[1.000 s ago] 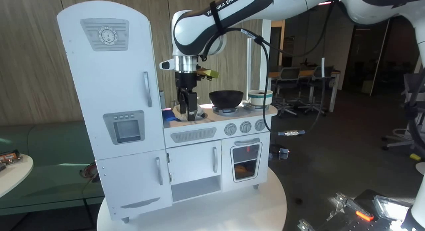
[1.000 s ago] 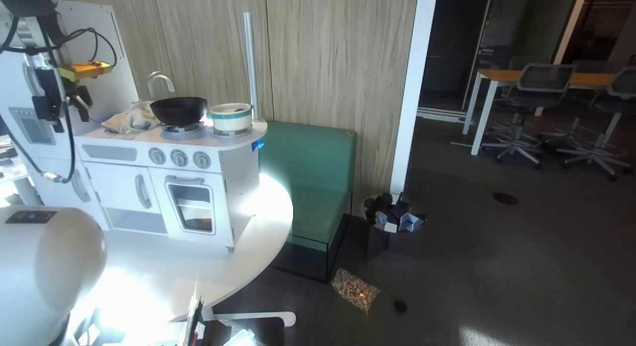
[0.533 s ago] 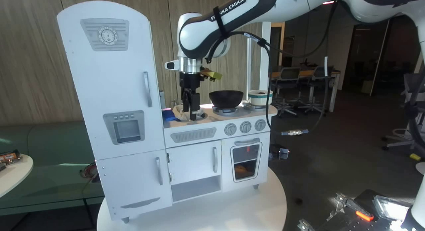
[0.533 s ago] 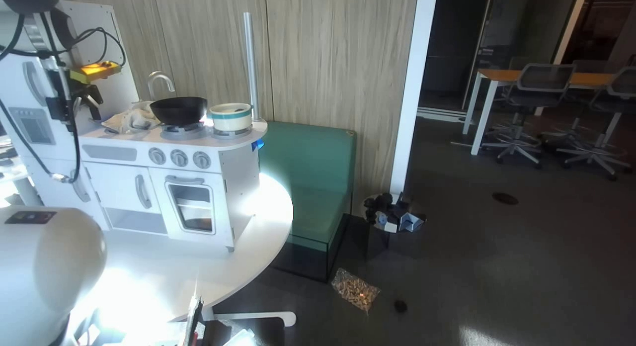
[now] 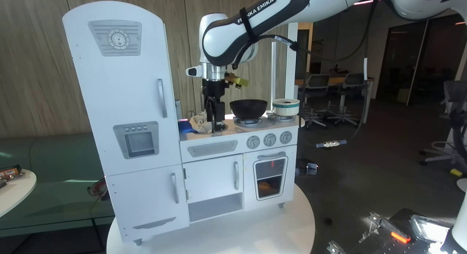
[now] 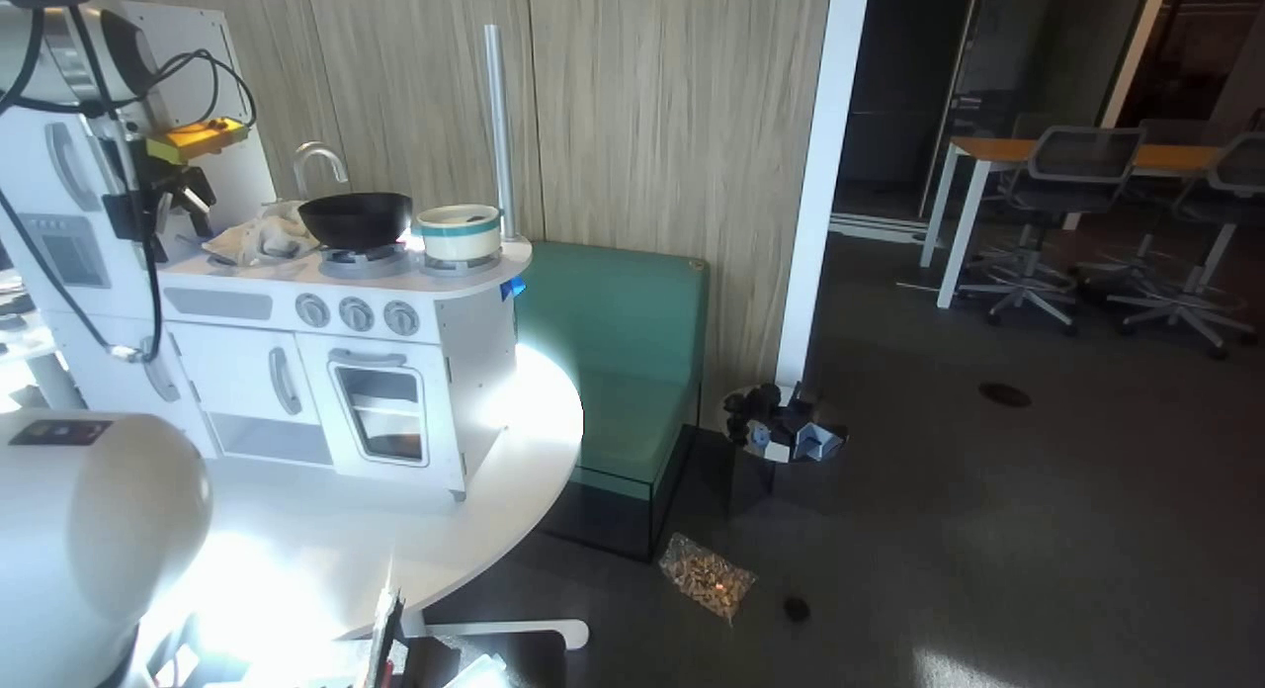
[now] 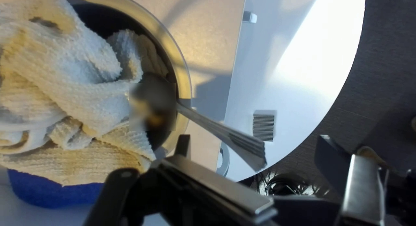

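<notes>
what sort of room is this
Likely an office space doubling as a robotics lab: mesh-backed swivel chairs stand in the background, and a Franka Emika arm reaches over a toy kitchen.

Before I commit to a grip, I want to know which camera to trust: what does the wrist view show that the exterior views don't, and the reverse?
Wrist view only: the dark inside of the sink. The spoon-like utensil reaching past its rim is plain there; I can't confirm it in the exterior views.
Exterior views only: the black pan, white pot and silver pole.
Shared: the pale cloth and the gripper, its jaws clearly open in the wrist view.
</notes>
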You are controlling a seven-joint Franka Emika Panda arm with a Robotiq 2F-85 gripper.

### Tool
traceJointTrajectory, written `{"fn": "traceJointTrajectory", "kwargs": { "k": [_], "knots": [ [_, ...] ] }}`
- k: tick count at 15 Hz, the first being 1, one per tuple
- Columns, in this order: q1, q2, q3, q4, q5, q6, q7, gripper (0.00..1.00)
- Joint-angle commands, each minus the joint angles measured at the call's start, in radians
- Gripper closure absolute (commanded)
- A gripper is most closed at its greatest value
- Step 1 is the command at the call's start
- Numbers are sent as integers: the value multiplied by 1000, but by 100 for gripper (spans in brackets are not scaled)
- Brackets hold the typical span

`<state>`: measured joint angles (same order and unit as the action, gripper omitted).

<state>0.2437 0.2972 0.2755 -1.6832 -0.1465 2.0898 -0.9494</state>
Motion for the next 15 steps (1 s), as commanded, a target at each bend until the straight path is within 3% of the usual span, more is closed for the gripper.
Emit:
{"fn": "traceJointTrajectory", "kwargs": {
  "k": [1, 2, 11, 15],
  "knots": [
    [1, -36, -10, -43, -37, 43, 27, 27],
    [2, -35, -11, -44, -45, 48, 31, 28],
    [12, -43, -10, -64, -106, 86, 78, 94],
    [19, -68, -9, -62, -149, 89, 116, 95]
  ]
}}
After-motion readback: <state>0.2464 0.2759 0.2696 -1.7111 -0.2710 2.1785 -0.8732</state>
